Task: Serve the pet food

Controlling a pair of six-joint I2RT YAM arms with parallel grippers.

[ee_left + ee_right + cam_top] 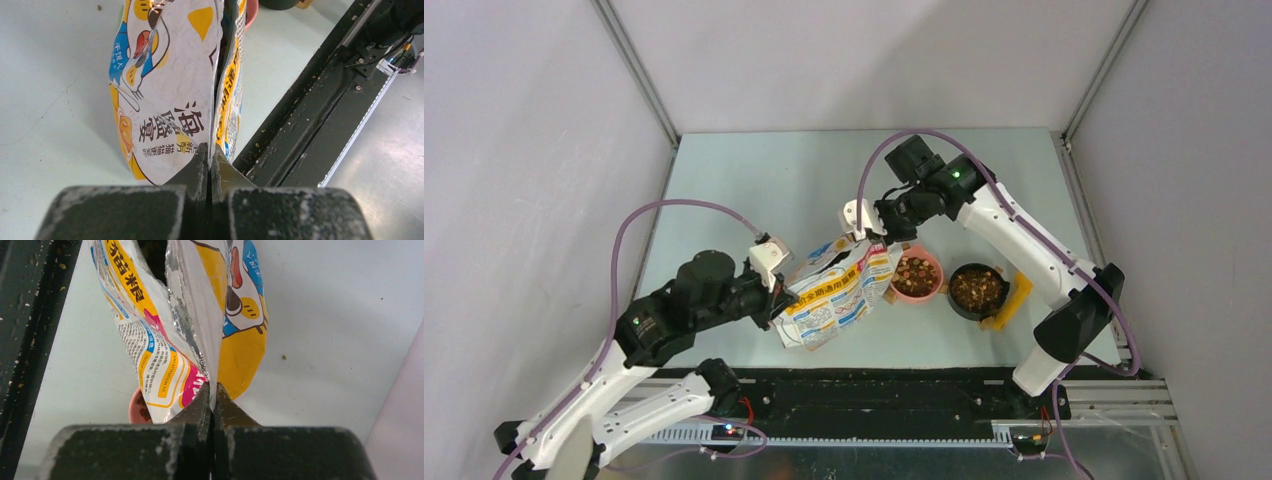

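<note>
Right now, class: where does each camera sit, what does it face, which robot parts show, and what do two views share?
Top external: above and behind the bases, facing down at the table; left arm and right arm show.
Left wrist: on the left arm, facing the bag; left hand shows.
Right wrist: on the right arm, facing the bag; right hand shows.
Shared: top external and right wrist both show the pink bowl; all show the bag.

One cat-food bag (834, 295). Two bowls of kibble (916, 272): pink bowl (916, 299), black bowl (977, 317). One yellow object (1015, 298).
</note>
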